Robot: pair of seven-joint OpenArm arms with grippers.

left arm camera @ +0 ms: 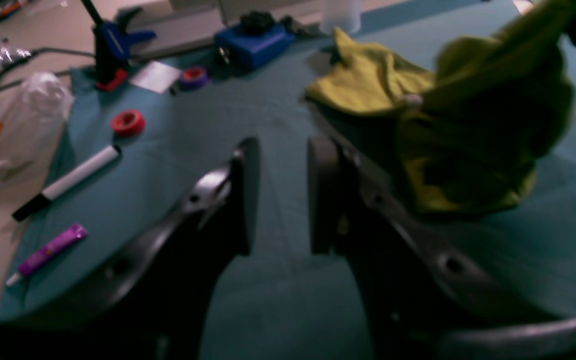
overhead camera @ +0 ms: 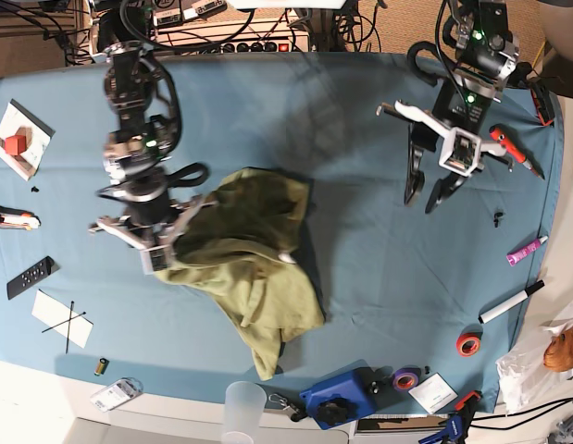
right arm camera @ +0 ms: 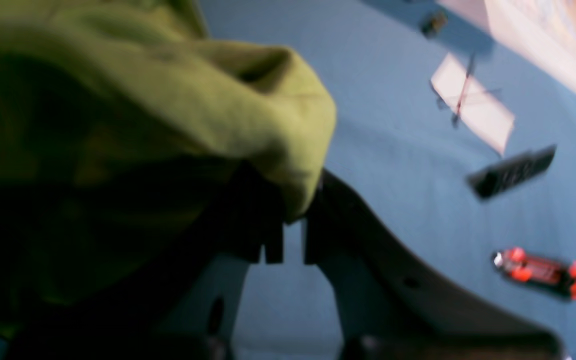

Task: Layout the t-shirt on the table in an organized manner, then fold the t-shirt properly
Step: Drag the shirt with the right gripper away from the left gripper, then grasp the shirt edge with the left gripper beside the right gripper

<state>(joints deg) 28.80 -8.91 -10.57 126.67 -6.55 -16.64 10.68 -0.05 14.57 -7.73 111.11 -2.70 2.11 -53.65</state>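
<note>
— Where is the shirt?

— The crumpled olive-green fabric t-shirt [overhead camera: 254, 254] lies bunched left of centre on the wide table under its smooth medium-blue cloth [overhead camera: 360, 277], with one end trailing toward the near edge. My right gripper [right arm camera: 293, 227] pinches an edge of it; the right wrist view shows the cloth folded over my nearly closed fingers [right arm camera: 318, 235], which the base view shows at the shirt's left edge.

— And your other arm?

— My left gripper [left arm camera: 280, 195] hangs well apart from the shirt, above bare blue cloth, its fingers [left arm camera: 245, 195] spread with nothing between them. The base view shows it near the far right of the table.

— What does the left wrist view add?

— A small pale tag [left arm camera: 412, 100] on the shirt, though blurred. It also brings closer a red tape roll [left arm camera: 128, 122], a white marker with a black cap [left arm camera: 65, 182] and a purple tube [left arm camera: 48, 252].

— And the right wrist view?

— A black remote [right arm camera: 512, 171], a white paper sheet [right arm camera: 473, 107] and a red-and-black object [right arm camera: 540, 272] I cannot identify, all lying on the cloth apart from the shirt.
</note>
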